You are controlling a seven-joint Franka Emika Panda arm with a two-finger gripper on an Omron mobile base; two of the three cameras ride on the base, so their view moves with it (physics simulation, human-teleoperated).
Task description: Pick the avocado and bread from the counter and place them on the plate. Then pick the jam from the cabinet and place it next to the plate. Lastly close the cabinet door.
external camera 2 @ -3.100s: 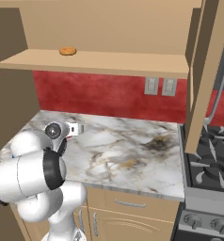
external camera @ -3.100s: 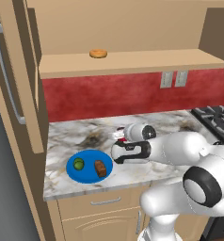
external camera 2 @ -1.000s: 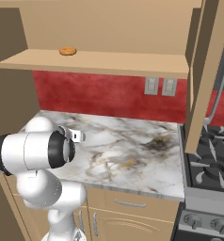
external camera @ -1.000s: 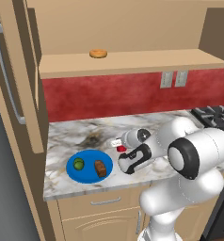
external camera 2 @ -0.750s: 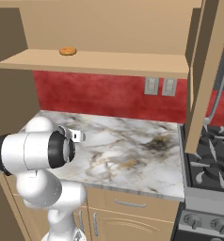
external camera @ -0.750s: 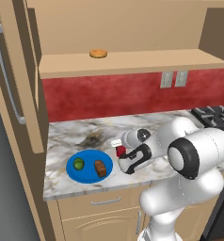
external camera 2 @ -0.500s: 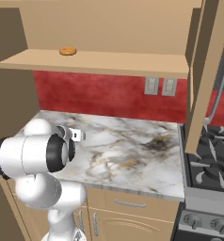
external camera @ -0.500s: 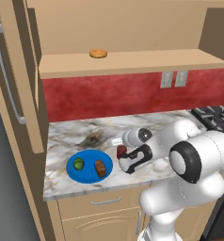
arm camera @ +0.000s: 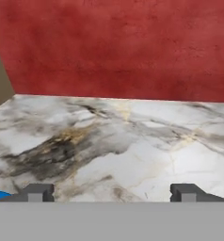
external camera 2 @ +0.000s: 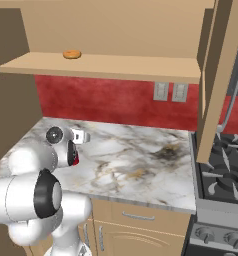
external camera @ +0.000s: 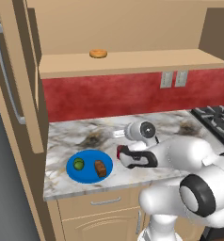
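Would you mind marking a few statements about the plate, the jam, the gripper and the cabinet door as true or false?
1. The avocado and the bread both lie on the plate. True.
2. The jam stands on the cabinet shelf. False: it stands on the counter, just beside the plate.
3. The gripper is open, with its fingers set wide apart. True.
4. The cabinet door is closed. False: it stands swung open.
5. The pastry lies on the plate. False: it lies on the shelf.
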